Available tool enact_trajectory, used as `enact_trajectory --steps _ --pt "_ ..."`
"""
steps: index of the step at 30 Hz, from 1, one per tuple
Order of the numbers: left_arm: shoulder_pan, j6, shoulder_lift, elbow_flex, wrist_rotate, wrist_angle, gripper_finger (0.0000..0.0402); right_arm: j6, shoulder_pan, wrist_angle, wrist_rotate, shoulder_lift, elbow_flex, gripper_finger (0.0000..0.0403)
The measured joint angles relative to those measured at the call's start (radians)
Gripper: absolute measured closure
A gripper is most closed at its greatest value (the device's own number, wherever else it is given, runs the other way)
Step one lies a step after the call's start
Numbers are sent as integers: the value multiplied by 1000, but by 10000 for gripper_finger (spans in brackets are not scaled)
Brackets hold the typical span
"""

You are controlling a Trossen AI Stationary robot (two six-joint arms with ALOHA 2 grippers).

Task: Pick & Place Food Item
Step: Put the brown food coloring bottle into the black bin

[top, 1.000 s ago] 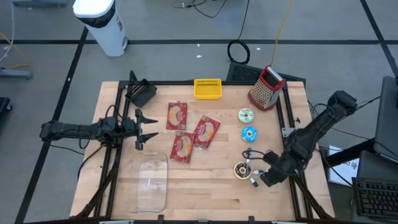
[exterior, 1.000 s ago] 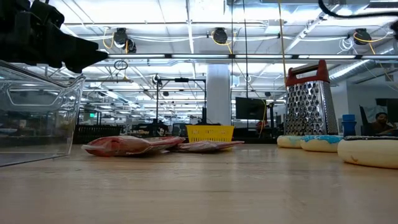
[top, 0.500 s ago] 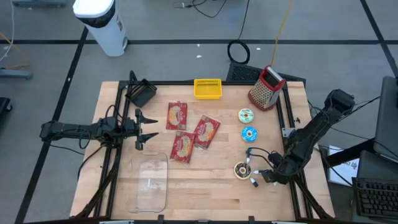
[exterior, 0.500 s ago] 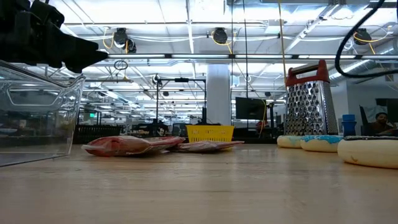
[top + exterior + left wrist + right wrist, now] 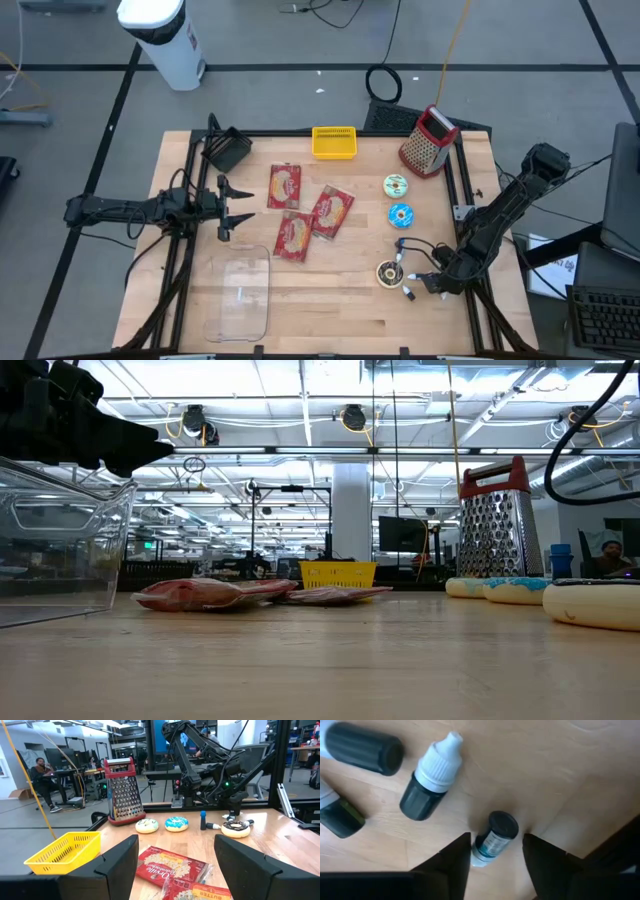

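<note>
My right gripper (image 5: pixel 420 287) hangs low over the table's near right part, pointing steeply down, open. In the right wrist view its fingers stand on either side of a small dark dropper bottle (image 5: pixel 495 837) that lies on its side on the wood. Three more small bottles (image 5: pixel 427 780) lie close by, next to a chocolate donut (image 5: pixel 388 272). A white donut (image 5: pixel 396 185) and a blue donut (image 5: pixel 400 215) lie farther back. Three red snack packets (image 5: pixel 310 212) lie mid-table. My left gripper (image 5: pixel 228 208) waits open and level at the left. My right gripper comes at the lying bottle from above, slanting, one finger (image 5: pixel 457 857) beside each of its long sides. I cannot tell whether either finger touches the bottle. The bottle rests on the table.
A clear plastic container (image 5: pixel 240 295) lies at the near left. A yellow basket (image 5: pixel 334 142) and a red-topped grater (image 5: pixel 428 140) stand at the far edge. A black frame rail (image 5: pixel 465 200) runs along the right side, close to my right arm.
My right gripper has come down toward the table and the small bottles beside the chocolate donut, then nearly stopped. Nothing on the table has moved.
</note>
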Motion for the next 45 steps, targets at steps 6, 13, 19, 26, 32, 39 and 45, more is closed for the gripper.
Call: enact_trajectory --steps 6,13,19,26,32,39,45 --pt "0 0 0 0 0 0 144 -15 0 -1 9 1 0 310" --pt "0 0 0 0 0 0 144 -77 0 9 81 0 0 340" --pt "0 0 0 0 0 0 144 -173 -2 68 104 -33 -4 324" --pt "0 0 0 0 0 0 144 -308 -2 208 168 -102 -3 336" --pt "0 0 0 0 0 0 144 -558 -6 341 296 -114 -2 330" --pt "0 0 0 0 0 0 144 -946 -51 450 486 -114 -2 333" --pt "0 0 0 0 0 0 144 -1256 -117 622 589 -114 -2 332"
